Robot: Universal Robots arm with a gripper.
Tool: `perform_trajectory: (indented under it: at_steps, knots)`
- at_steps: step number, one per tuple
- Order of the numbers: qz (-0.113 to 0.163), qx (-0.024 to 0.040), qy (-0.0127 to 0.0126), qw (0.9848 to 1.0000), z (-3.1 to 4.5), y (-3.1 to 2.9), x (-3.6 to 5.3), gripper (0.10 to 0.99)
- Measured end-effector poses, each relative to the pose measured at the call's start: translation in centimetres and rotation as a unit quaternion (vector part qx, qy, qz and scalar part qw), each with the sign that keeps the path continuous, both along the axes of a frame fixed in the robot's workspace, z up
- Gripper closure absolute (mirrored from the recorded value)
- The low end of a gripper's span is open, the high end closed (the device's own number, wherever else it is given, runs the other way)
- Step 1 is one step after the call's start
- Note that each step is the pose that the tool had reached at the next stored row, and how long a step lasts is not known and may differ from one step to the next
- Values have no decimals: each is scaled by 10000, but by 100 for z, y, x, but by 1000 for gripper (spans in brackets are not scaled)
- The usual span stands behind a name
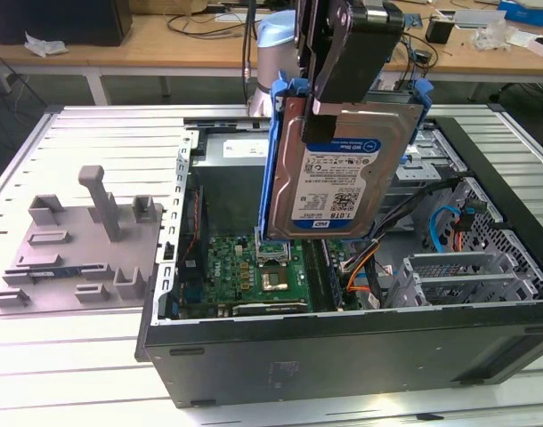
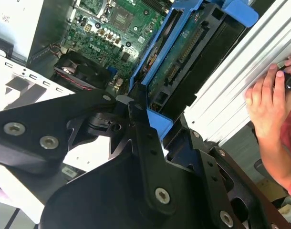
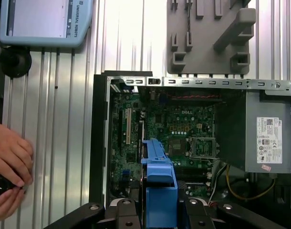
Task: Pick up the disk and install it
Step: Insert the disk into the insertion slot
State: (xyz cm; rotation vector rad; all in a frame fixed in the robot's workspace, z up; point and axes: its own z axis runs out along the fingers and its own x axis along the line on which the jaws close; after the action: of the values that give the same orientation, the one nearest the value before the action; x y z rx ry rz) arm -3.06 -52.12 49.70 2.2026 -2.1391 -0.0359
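The disk [image 1: 336,173], a silver-grey drive with a white-and-blue label in a blue carrier, hangs upright above the open computer case [image 1: 343,351], over the motherboard [image 1: 254,276]. My gripper [image 1: 347,102] is shut on the disk's upper edge from above. In the second wrist view the disk [image 2: 186,52] shows its green circuit side, with the black gripper [image 2: 143,119] closed around the carrier's end. In the first wrist view the disk [image 3: 160,191] is an edge-on blue slab held in the gripper [image 3: 160,212], above the motherboard [image 3: 183,129].
A grey moulded fixture [image 1: 85,240] lies on the table on the exterior view's left of the case. Grey drive cages [image 1: 472,271] and cables fill the case's right side. A person's hand [image 2: 269,102] rests by the table's edge. A pendant [image 3: 45,21] lies nearby.
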Motion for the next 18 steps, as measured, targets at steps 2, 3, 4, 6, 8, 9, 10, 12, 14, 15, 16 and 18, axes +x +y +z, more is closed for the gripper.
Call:
perform_trajectory:
  at_steps: [2, 3, 4, 6, 8, 9, 10, 12, 14, 15, 16, 18]
  knots:
    - [-1, 1, -11, 10000, -1, 0, 3, 718]
    - [0, 2, -15, 10000, -1, 0, 4, 718]
    - [0, 5, -19, 10000, -1, 1, 4, 718]
    - [0, 27, -28, 10000, -1, -3, 3, 718]
    - [0, 76, -41, 10000, -1, -14, 3, 718]
    - [0, 106, -47, 9999, -2, -23, 4, 718]
    - [0, 129, -53, 9999, -2, -30, 3, 718]
    - [0, 165, -79, 9998, -5, -44, 3, 718]
    - [3, 172, -119, 9998, -9, -53, 4, 718]
    - [3, 173, -140, 9998, -10, -56, 4, 718]
    - [3, 173, -171, 9997, -13, -60, 3, 718]
    - [5, 181, -239, 9995, -19, -70, 4, 718]
